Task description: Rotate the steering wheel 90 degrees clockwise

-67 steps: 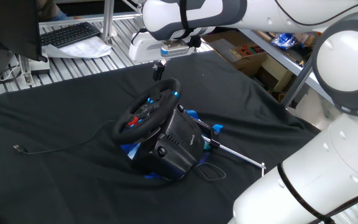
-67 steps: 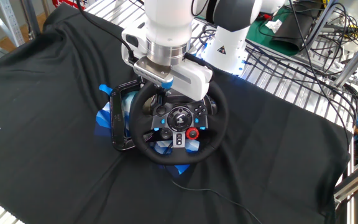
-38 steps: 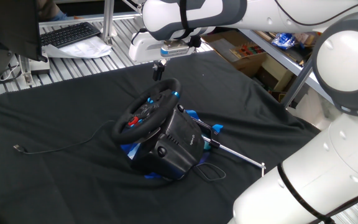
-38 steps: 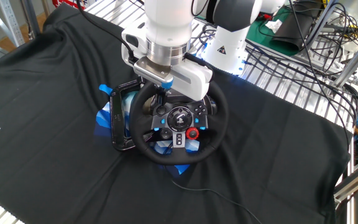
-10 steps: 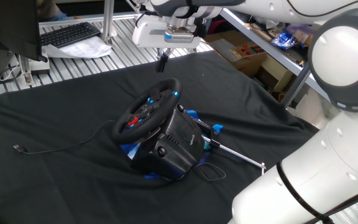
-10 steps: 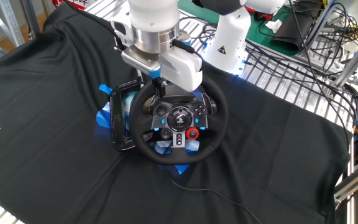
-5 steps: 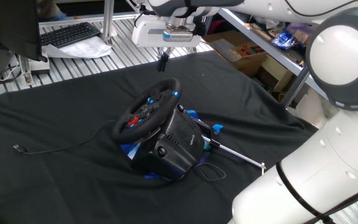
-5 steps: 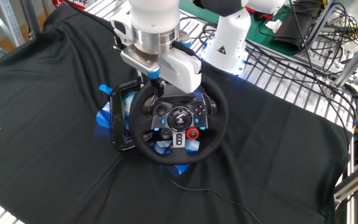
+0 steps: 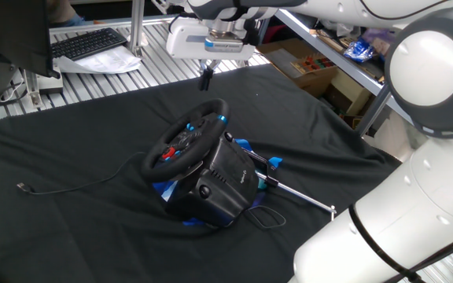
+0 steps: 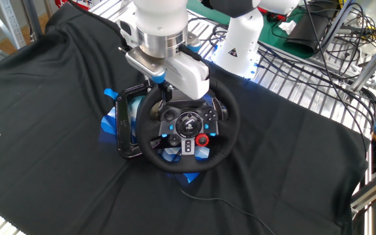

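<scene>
Black steering wheel [image 9: 185,136] sits tilted on its boxy base [image 9: 220,182] at mid-frame on the cloth-covered surface [image 9: 77,228], its blue rim stripe [image 9: 222,119] at the top of the rim. Directly above that stripe, clear of the rim, hang the fingers [image 9: 206,79], apparently pressed together and holding nothing. Open cloth surrounds the rim on most sides, leaving room for a clockwise sweep; a thin cable [image 9: 77,182] trails toward the left edge of the frame.

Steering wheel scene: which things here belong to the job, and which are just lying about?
Job:
- steering wheel
- gripper, above the wheel's rim, not touching it

Lying about:
- keyboard
- loose cable on the cloth
- cardboard box
</scene>
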`<state>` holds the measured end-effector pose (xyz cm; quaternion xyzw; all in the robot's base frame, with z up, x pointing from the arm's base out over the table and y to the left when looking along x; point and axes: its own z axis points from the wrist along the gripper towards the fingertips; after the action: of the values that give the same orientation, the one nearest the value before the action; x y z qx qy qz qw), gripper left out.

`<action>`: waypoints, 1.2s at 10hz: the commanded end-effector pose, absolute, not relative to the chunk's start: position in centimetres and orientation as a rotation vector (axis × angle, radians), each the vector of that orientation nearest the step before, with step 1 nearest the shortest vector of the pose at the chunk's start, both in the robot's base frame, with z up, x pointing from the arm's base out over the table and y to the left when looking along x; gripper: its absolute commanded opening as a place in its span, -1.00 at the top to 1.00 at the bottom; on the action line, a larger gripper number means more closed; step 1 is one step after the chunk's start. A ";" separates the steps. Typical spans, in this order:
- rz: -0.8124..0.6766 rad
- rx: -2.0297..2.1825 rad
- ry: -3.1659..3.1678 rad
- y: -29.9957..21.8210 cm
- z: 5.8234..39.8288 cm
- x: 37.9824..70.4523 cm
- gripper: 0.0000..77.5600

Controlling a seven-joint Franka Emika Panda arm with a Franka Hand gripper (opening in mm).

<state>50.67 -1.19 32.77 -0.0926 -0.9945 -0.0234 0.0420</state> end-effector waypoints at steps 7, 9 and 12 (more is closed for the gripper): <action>-0.062 -0.484 -2.997 -1.2 32.9 50.7 1.00; -0.059 -0.498 -2.995 -1.2 33.0 50.6 1.00; -0.047 -0.526 -2.999 -1.3 33.4 50.0 1.00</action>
<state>50.51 -1.21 32.94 -0.1657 -0.9846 -0.0188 0.0528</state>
